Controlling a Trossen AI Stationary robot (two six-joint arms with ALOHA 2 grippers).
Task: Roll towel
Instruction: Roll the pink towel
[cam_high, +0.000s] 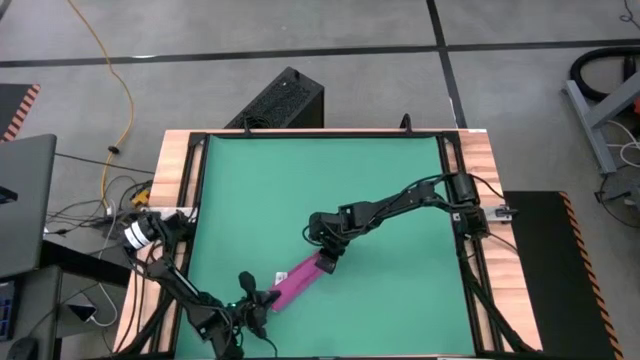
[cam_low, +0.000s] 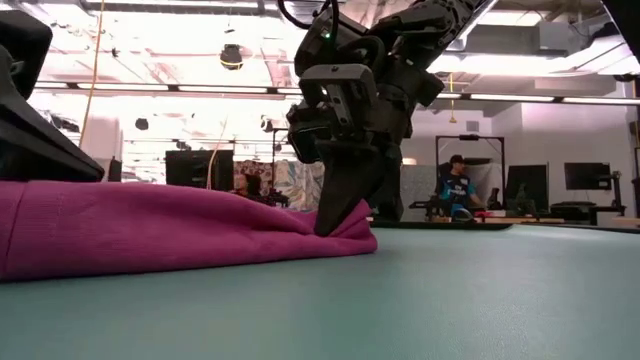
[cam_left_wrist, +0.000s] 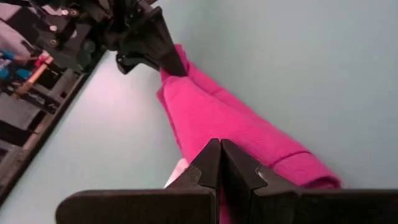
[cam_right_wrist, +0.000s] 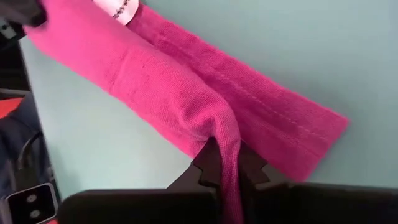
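Two pincers are working: the right pincer (cam_right_wrist: 227, 177) is pinching a fold of the magenta towel (cam_high: 296, 282), nearly closed on it, on the green desk (cam_high: 400, 200). The left pincer (cam_left_wrist: 220, 163) is sitting fully closed at the towel's other end, hiding the white tag (cam_right_wrist: 118, 9) partly.

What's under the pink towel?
The towel lies folded on the green table mat; only mat shows around it. The right gripper pinches one end. Anything beneath the folds is hidden.
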